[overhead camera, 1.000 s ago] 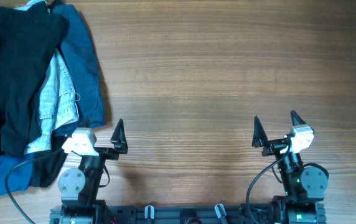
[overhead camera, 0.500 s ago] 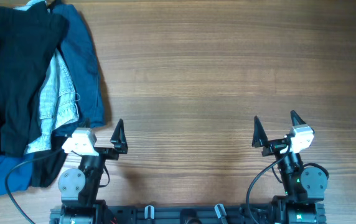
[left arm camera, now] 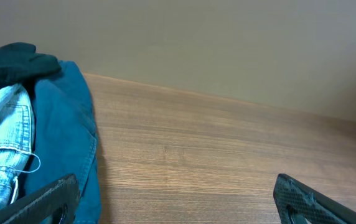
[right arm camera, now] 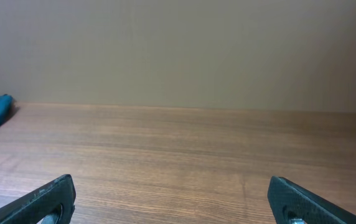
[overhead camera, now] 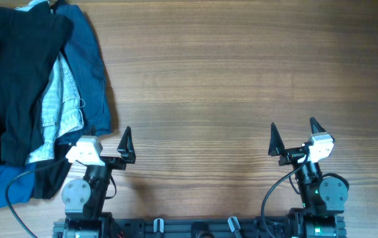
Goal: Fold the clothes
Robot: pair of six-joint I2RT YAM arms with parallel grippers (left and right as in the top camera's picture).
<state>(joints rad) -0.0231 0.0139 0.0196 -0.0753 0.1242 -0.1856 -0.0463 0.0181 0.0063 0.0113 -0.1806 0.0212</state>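
Overhead: brown wood-grain table (overhead camera: pixel 228 79), bare across its middle and right. The wide-legged black fabric shorts (overhead camera: pixel 17 79) lie in the far left corner, on top of a heap with pale blue denim shorts (overhead camera: pixel 60 112) and a dark navy blue garment (overhead camera: pixel 91 66) showing from under their right edge. The left claw (overhead camera: pixel 105 137) sits at the near edge just right of the heap's near end, jaws spread wide and holding nothing, with the black shorts beyond it and to its left. The right claw (overhead camera: pixel 293 129) is well apart from the heap on the table's other side, jaws likewise spread and empty. Left wrist: plain beige wall (left arm camera: pixel 228 43) behind the table's far edge. Denim and navy cloth fill the left of the view, with a fold of the black shorts at upper left. Both dark fingers (left arm camera: pixel 309 199) stand far apart at the bottom corners, the left one against the navy cloth. Right wrist: the same wall and bare wood, fingers wide, only a sliver of blue cloth at the far left edge. Against the overhead frames of a second and half a second ago, no change: arms, claws and heap are all as before.
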